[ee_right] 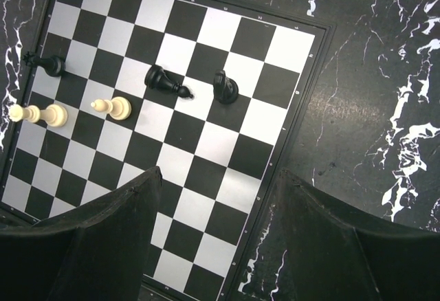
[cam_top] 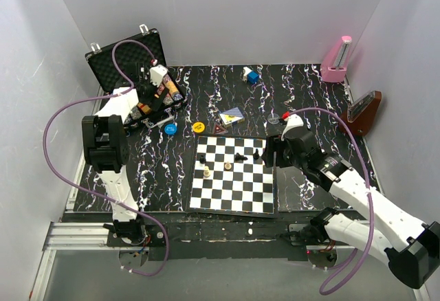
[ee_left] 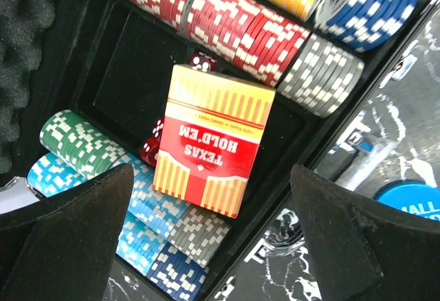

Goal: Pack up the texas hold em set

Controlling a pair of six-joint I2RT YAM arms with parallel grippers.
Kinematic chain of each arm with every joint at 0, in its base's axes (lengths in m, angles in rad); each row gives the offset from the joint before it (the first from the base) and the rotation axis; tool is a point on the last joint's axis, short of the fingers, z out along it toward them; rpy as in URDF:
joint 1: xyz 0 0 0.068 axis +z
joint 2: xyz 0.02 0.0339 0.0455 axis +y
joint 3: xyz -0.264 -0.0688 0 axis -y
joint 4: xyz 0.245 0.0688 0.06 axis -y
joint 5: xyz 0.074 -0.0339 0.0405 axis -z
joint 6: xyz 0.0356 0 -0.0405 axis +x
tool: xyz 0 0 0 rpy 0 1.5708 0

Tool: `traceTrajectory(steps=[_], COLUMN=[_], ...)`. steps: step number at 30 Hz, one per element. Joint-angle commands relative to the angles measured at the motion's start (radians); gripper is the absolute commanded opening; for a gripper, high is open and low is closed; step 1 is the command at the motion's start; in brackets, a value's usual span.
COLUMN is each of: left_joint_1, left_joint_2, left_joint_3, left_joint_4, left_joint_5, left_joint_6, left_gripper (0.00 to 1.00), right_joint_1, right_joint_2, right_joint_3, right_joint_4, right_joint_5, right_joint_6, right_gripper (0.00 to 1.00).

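The black case (cam_top: 126, 55) stands open at the far left, its foam-lined lid up. Rows of poker chips (ee_left: 240, 23) fill its tray. The red-yellow card box (ee_left: 212, 139) lies tilted in the tray, resting partly on the lower chip row, with red dice (ee_left: 152, 143) beside it. My left gripper (ee_left: 212, 172) is open and empty, hovering just above the card box; in the top view it (cam_top: 157, 89) is over the case. A blue disc (cam_top: 170, 128) and a yellow disc (cam_top: 199, 127) lie on the table beside the case. My right gripper (ee_right: 220, 176) is open and empty over the chessboard's right edge.
The chessboard (cam_top: 234, 175) with a few pieces lies at front centre. A pink metronome (cam_top: 337, 60) and a brown one (cam_top: 364, 112) stand at the right. A small card-like item (cam_top: 232, 115) and a blue-white object (cam_top: 251, 75) lie behind the board.
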Motion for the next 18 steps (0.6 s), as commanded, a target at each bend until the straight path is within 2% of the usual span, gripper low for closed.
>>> traceTrajectory(steps=[1,5,11,14,18], left_joint_1=[-0.002,-0.002,-0.001,0.001,0.001], left_joint_2=[-0.075,-0.002,0.113,0.170,0.210], left_joint_3=[0.053,0.154,0.328,0.421,0.457], left_joint_4=[0.043,0.043,-0.082,-0.153,-0.191], left_joint_5=[0.051,-0.052,-0.199,-0.223,-0.244], left_joint_6=[-0.136,-0.289,-0.513,-0.595,-0.661], left_gripper=[0.97,0.74,0.70,0.66,0.56], right_joint_1=[0.004,0.006,0.006,0.006,0.004], right_joint_2=[-0.030,-0.043,-0.055,-0.058,-0.056], right_joint_3=[-0.028,-0.042,-0.056,-0.064,-0.062], right_joint_4=[0.015,0.018,0.020,0.021,0.020], right_joint_5=[0.018,0.021,0.028,0.032,0.032], right_joint_6=[0.013,0.020,0.029,0.030,0.030], right_gripper=[0.75,0.75,0.75,0.75,0.74])
